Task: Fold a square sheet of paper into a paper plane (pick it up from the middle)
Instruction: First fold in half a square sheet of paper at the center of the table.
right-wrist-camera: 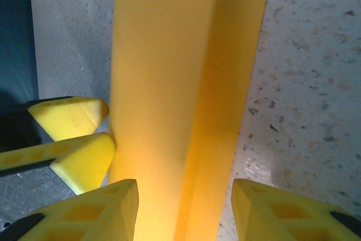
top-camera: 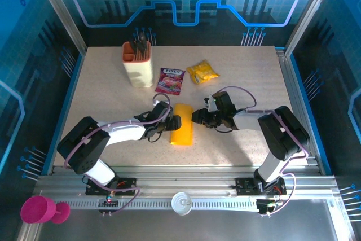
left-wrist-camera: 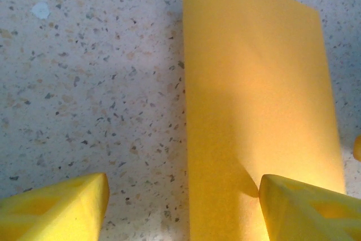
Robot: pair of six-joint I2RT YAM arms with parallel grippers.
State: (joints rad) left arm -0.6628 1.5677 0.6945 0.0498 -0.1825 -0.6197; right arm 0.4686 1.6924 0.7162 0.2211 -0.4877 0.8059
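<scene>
Two grippers flanked the square sheet of paper (top-camera: 182,125), which lay folded into a narrow strip on the table (top-camera: 113,91), its long axis running away from the arm bases. The left gripper (top-camera: 172,122) sat at the sheet's left long edge, jaws wide, one finger over the paper. The right gripper (top-camera: 196,118) sat at the sheet's right long edge, jaws partly spread astride it, pinching nothing. The left one seemed nearer the sheet.

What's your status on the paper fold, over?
Left gripper open beside the square sheet of paper. Right gripper open, straddling it. Sheet folded over, on the table. Purple packet, yellow packet behind, apart.
</scene>
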